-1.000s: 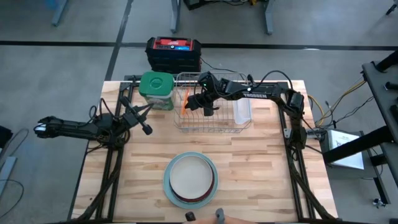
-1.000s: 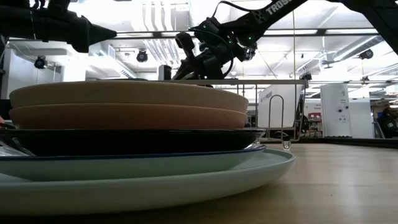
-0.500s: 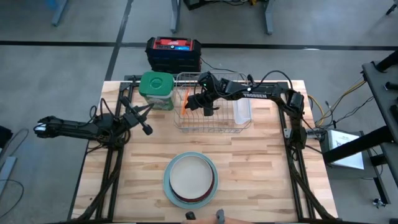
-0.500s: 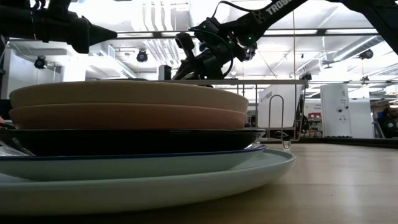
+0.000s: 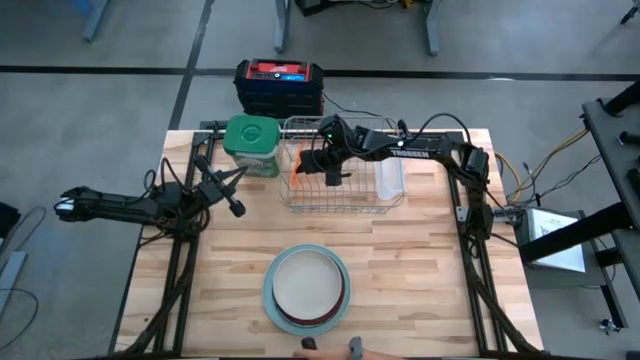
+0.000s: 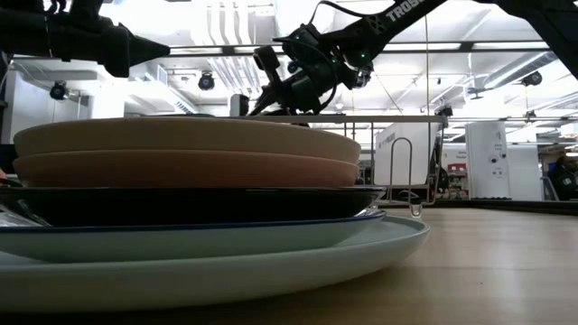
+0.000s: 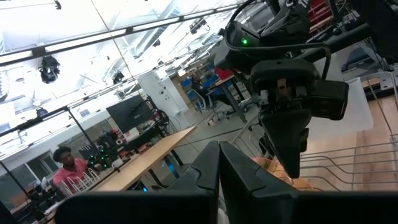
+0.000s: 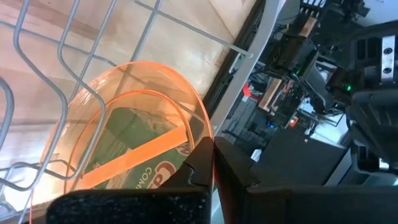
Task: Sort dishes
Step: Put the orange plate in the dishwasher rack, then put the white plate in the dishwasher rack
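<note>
A see-through orange plate (image 8: 134, 134) stands on edge between the wires at the left end of the wire dish rack (image 5: 342, 185); it shows as an orange sliver (image 5: 297, 167) from above. My right gripper (image 8: 214, 165) reaches over the rack to it, shut on its rim. The other plates sit stacked near the table's near edge (image 5: 307, 290): a pale speckled one (image 6: 181, 138) on top, then pink (image 6: 181, 169), a dark one (image 6: 208, 204), and the large light blue one (image 6: 298, 262) at the bottom. My left gripper (image 5: 235, 207) waits shut above the table's left part. My right gripper pinches the orange plate's upper rim (image 8: 209, 142) between its two fingers. It comes slanting down from the table's right. The plate stands nearly upright, and its lower part sits among the rack's wires (image 8: 68, 43).
A green-lidded jar (image 5: 251, 143) stands left of the rack at the far edge. A clear tub (image 5: 391, 177) sits in the rack's right end. A black and red box (image 5: 279, 86) lies beyond the far edge. Bare wood separates rack and stack. A person (image 7: 69, 169) is in the room.
My right gripper has stayed over the rack, still shut. The stack and my left arm have kept still.
</note>
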Motion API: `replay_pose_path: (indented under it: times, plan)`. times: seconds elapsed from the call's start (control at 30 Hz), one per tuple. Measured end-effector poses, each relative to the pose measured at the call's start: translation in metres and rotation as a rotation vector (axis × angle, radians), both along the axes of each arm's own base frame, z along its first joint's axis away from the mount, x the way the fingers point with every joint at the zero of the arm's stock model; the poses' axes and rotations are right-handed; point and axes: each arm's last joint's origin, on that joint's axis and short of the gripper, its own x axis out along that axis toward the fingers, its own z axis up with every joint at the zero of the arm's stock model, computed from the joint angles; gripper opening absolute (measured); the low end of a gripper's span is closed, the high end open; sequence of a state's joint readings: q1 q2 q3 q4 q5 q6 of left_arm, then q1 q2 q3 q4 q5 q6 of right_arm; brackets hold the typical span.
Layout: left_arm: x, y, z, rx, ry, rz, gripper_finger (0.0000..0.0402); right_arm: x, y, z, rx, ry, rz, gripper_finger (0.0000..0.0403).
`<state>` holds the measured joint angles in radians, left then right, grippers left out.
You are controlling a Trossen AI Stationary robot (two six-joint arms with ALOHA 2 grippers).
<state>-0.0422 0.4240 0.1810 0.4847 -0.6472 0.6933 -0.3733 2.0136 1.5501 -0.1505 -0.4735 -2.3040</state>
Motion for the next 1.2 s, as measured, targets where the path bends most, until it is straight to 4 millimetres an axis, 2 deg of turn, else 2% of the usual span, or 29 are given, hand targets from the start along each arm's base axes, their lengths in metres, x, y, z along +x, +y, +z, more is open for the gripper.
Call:
replay_pose_path:
  times: [0.4,0.57,0.73,0.87,1.03,1.2]
  plan:
    - [0.000,0.000,0.000,0.000,0.000,0.000,0.0000,0.003,-0.001,0.005,0.076,-0.039,-0.055,0.0090]
    - [0.000,0.000,0.000,0.000,0.000,0.000,0.0000,0.004,-0.002,0.007,0.074,-0.060,-0.058,0.0108]
    - [0.000,0.000,0.000,0.000,0.000,0.000,0.0000,0.006,-0.003,0.012,0.170,-0.087,-0.148,0.0110]
    - [0.000,0.000,0.000,-0.002,-0.002,-0.001,0.0000,0.004,-0.003,0.032,0.292,-0.157,-0.324,0.0097]
    - [0.000,0.000,0.000,-0.045,-0.035,-0.013,0.0000,-0.005,0.005,0.068,0.448,-0.264,-0.493,0.0080]
    - [0.004,-0.003,0.004,-0.067,-0.026,-0.117,0.0000,-0.021,0.012,0.106,0.766,-0.357,-0.574,0.0068]
